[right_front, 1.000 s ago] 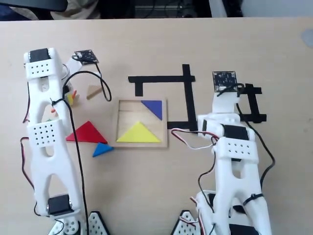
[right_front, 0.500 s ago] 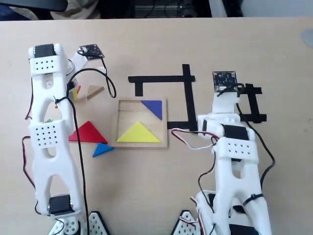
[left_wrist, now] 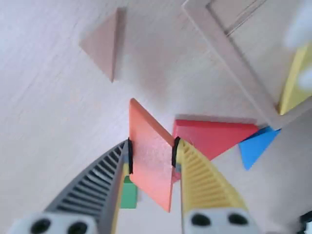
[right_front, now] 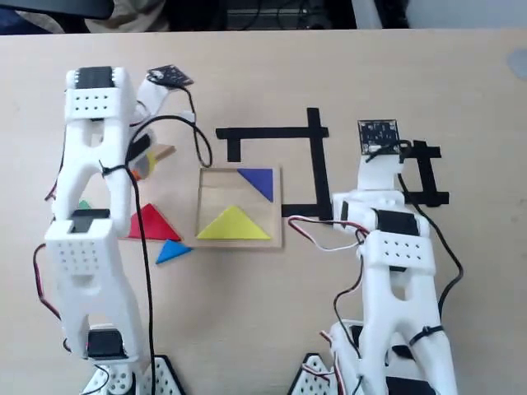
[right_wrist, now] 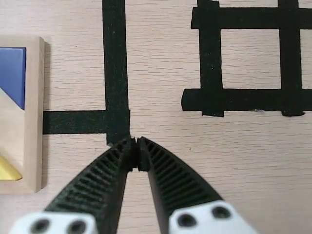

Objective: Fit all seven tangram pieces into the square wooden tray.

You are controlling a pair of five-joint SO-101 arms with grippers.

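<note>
Left tool [left_wrist: 151, 143] onward, orange piece [left_wrist: 149, 170] within

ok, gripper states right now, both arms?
Left gripper: closed, holding the orange piece.
Right gripper: closed, holding nothing.

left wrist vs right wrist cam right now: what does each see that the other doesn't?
Left wrist, not right: the left gripper clamped on an orange piece, with a tan triangle, red triangle, light blue triangle and green piece nearby.
Right wrist, not left: the right gripper, shut with nothing in it, by black tape, and the dark blue triangle in the tray.
Both: the tray's rim and part of the yellow triangle inside it.
</note>
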